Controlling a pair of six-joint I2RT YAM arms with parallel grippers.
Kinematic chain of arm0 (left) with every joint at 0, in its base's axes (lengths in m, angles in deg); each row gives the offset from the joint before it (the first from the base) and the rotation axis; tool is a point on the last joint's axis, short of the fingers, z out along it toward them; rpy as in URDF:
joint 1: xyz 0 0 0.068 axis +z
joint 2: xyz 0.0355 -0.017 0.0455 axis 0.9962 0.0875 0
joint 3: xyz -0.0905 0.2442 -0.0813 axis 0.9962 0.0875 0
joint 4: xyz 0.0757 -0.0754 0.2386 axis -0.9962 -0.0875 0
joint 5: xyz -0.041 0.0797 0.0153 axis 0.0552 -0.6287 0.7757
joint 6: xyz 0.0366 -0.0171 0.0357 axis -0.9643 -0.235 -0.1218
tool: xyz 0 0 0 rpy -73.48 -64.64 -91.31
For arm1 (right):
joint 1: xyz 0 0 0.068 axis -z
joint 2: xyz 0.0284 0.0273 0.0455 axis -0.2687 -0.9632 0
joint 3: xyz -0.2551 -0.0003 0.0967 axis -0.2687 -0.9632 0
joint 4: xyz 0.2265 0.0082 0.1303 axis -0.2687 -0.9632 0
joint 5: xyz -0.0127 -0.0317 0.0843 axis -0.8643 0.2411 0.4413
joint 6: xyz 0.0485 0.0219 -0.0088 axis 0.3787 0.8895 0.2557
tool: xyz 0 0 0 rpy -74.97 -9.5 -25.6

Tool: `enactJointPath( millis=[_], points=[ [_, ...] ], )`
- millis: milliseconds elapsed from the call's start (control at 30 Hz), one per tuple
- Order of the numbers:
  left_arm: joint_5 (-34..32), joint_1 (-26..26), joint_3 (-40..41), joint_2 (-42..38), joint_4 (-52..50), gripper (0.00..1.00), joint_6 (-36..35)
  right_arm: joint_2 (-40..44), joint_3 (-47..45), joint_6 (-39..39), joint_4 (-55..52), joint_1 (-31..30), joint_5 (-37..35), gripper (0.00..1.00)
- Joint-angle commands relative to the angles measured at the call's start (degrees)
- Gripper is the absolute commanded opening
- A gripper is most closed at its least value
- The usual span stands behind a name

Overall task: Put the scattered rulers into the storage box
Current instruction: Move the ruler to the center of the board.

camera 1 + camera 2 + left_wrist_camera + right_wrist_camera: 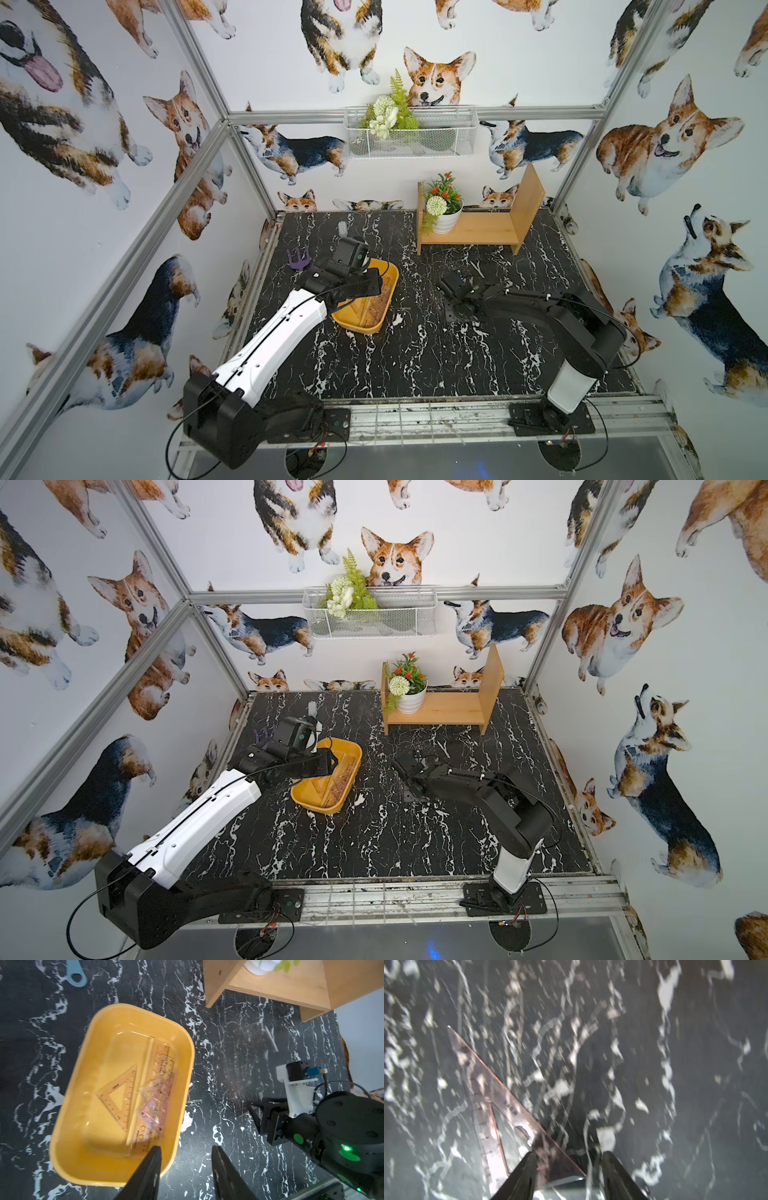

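In both top views, taking twelve o'clock as the back wall, a purple plastic toy garden fork [300,260] lies near the ten o'clock edge of the black marble-patterned tabletop [415,365]. A pale blue brush [342,228] lies at two o'clock from it. At four o'clock from the fork sits the shallow yellow-orange plastic storage box [361,326], rectangular with rounded corners.

The black left tool [186,1159] hovers above the box's four o'clock rim, jaws apart and empty. One finger is over the rim and the other over bare tabletop.

Inside the box lie thin clear plastic rulers [154,1093]. A hollow triangular one [129,1103] lies flat on the floor, with straight strips piled beside it toward the three o'clock wall.

At three o'clock from the box, well apart, the black right tool [569,1167] is low over the tabletop with its jaws spread. A clear triangular set square [483,1093] lies there, one corner in the gap between the fingers, not clamped. At the tabletop's one o'clock stands a wooden shelf [478,226] holding a white flowerpot [444,222].
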Motion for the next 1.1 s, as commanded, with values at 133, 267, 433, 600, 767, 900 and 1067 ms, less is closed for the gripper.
enactJointPath(
  millis=[133, 267, 433, 600, 767, 900, 1067],
  points=[
    [4.14, -6.35, 5.65, 0.09, 12.28, 0.46, 10.01, 7.18, -7.88, 4.39, -7.21, -3.73, 4.04, 0.56],
    [4.62, -9.45, 8.90, 0.61, 16.78, 0.46, 13.42, 8.46, -9.19, 6.31, -7.67, -6.57, 5.50, 0.57],
    [7.93, -11.55, 14.12, 0.45, 24.24, 0.46, 18.66, 9.33, -7.20, 6.06, -9.12, -7.06, 5.33, 0.57],
    [8.71, -12.56, 17.96, -0.88, 28.68, 0.45, 22.43, 8.85, -1.66, 3.34, -12.40, -6.86, 4.26, 0.56],
    [7.24, -12.58, 19.63, -2.75, 28.15, 0.45, 22.83, 7.56, 1.50, -0.89, -12.73, -5.87, 6.22, 0.51],
    [7.28, -12.54, 20.82, -3.34, 28.36, 0.46, 23.07, 5.71, 2.10, -5.79, -11.59, -5.21, 9.47, 0.43],
    [7.59, -12.56, 21.96, -3.85, 28.84, 0.46, 23.58, 4.44, 1.79, -11.20, -10.97, -5.14, 10.72, 0.41]
  ],
)
